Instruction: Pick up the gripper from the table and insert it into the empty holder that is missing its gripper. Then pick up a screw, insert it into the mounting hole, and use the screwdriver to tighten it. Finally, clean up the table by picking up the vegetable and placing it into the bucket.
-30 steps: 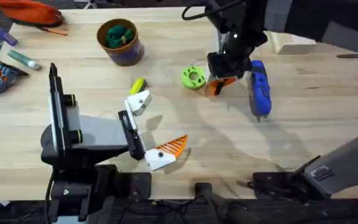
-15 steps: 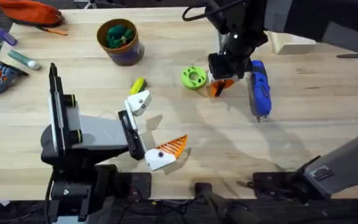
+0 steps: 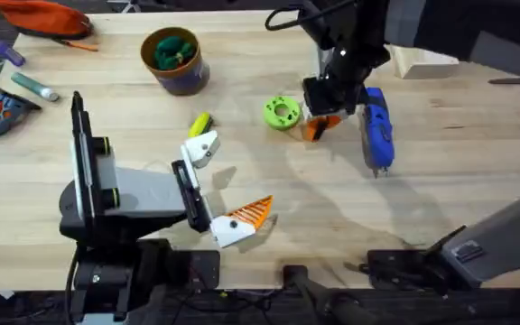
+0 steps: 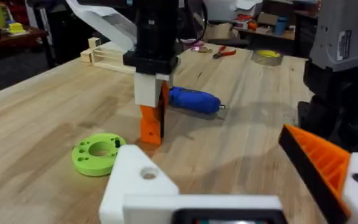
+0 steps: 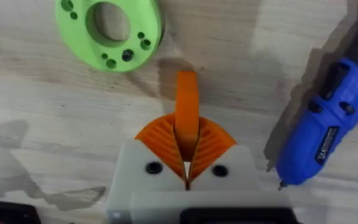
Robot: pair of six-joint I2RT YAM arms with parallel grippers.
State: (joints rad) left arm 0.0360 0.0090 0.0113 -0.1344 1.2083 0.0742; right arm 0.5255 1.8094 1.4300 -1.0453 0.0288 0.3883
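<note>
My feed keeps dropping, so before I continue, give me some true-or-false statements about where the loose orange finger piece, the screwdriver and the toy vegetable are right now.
1. The right gripper has its jaws shut on the orange finger piece. True.
2. The blue screwdriver is standing upright in the bucket. False: it lies flat on the table, beside the right gripper.
3. The green ring-shaped dish lies on the table next to the orange finger piece. True.
4. The yellow vegetable is already in the bucket. False: it lies on the table near the left arm's empty white mount.
5. The left gripper has orange pieces on both mounts. False: just one.
</note>
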